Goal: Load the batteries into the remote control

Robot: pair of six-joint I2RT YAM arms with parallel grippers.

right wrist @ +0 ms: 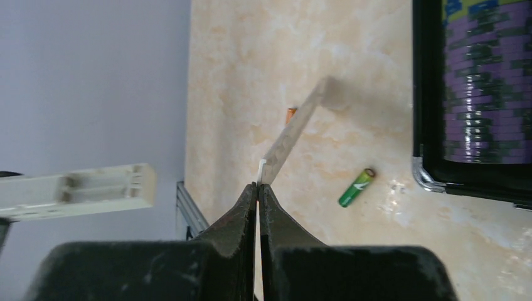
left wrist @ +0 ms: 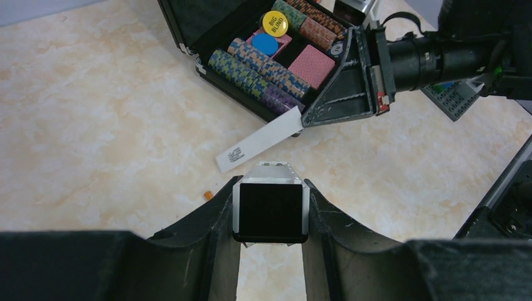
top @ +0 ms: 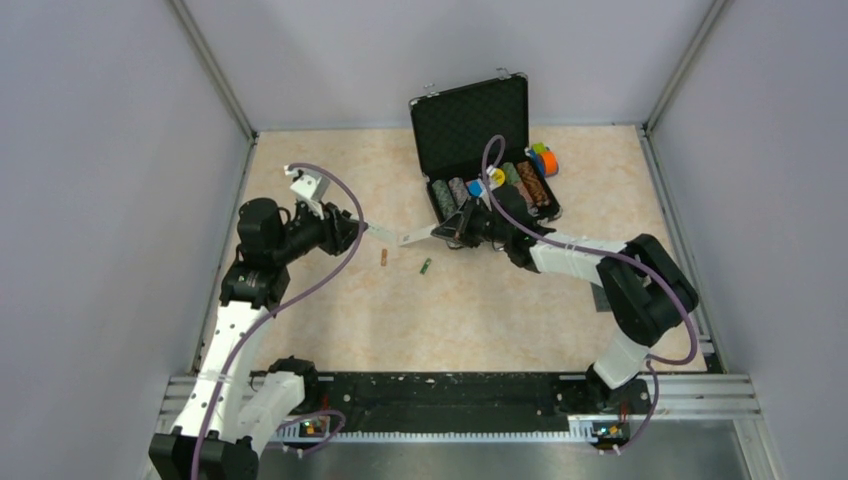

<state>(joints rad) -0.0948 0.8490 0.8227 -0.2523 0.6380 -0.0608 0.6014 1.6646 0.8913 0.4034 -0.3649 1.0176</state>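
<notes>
My left gripper (left wrist: 270, 187) is shut on the remote control (left wrist: 270, 207), a white bar seen end-on with a black square face. In the right wrist view the remote control (right wrist: 78, 188) shows an open, empty battery bay. The right gripper (right wrist: 258, 186) is shut on a thin white cover strip (right wrist: 295, 128) with a small printed label (left wrist: 235, 153), held just off the remote's tip. Both batteries lie on the table below: the brownish-red one (top: 383, 257) and the green one (top: 425, 265), which also shows in the right wrist view (right wrist: 356, 187). From above, the left gripper (top: 352, 225) and the right gripper (top: 443, 232) face each other.
An open black case (top: 470, 120) with rows of poker chips (top: 500, 185) stands behind the right gripper. Coloured pieces (top: 545, 160) sit at its right. A grey toy-brick baseplate (left wrist: 455, 100) lies further right. A metal rail (top: 450, 400) runs along the near edge.
</notes>
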